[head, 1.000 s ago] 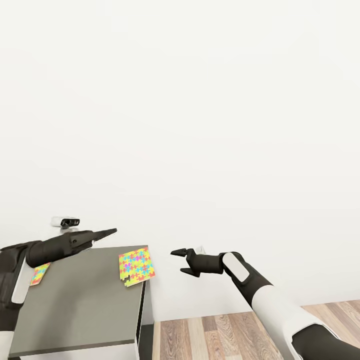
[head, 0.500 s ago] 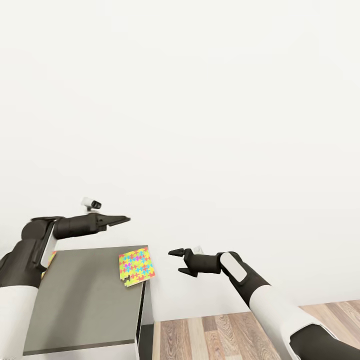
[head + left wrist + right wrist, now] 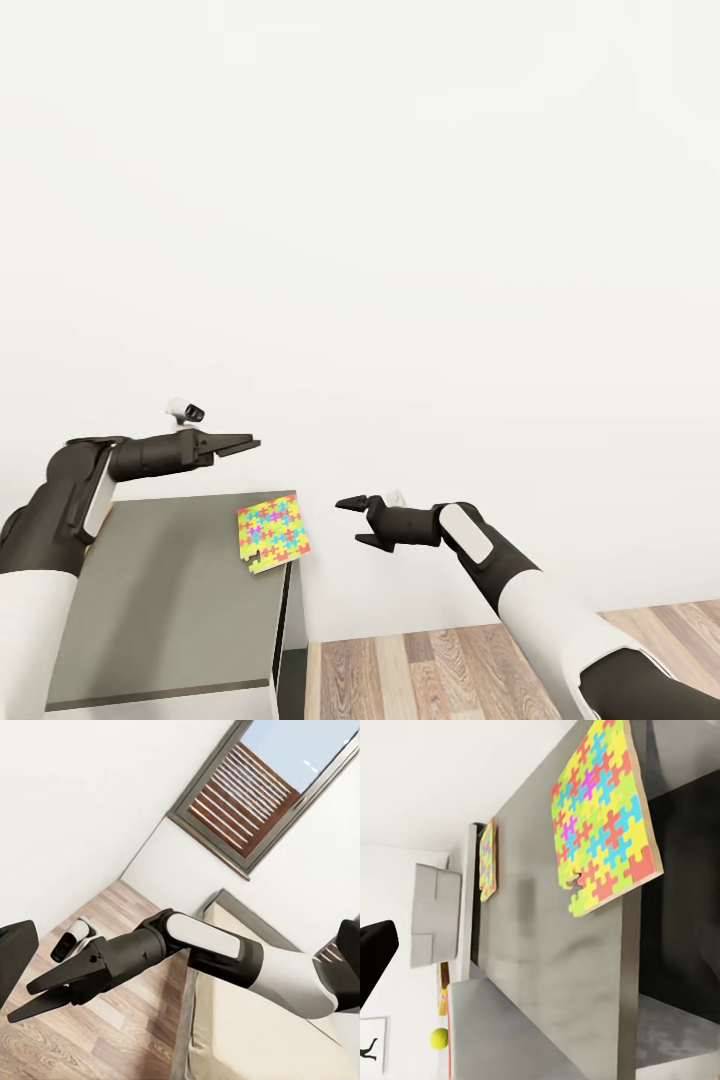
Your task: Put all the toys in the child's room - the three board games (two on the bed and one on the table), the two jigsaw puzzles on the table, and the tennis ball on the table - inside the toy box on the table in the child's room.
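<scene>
**Both arms raised beside the dark table**

No writing is legible anywhere. Your left gripper [image 3: 245,443] hovers above the table [image 3: 160,590], fingers wide apart and holding nothing; it has barely moved in the last half second. Your right gripper [image 3: 352,520] hangs open and empty off the table's edge. One jigsaw puzzle [image 3: 272,534] overhangs the far corner; a second puzzle [image 3: 487,859] lies farther along, with the tennis ball [image 3: 439,1039] beyond.

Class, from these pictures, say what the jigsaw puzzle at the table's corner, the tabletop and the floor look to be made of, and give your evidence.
Jigsaw puzzle: thin card or foam, matte; bright interlocking pieces, one corner piece missing.
Table: smooth matte dark grey, perhaps laminate; no grain.
Floor: wood planks or wood-look laminate; visible grain and seams.
</scene>
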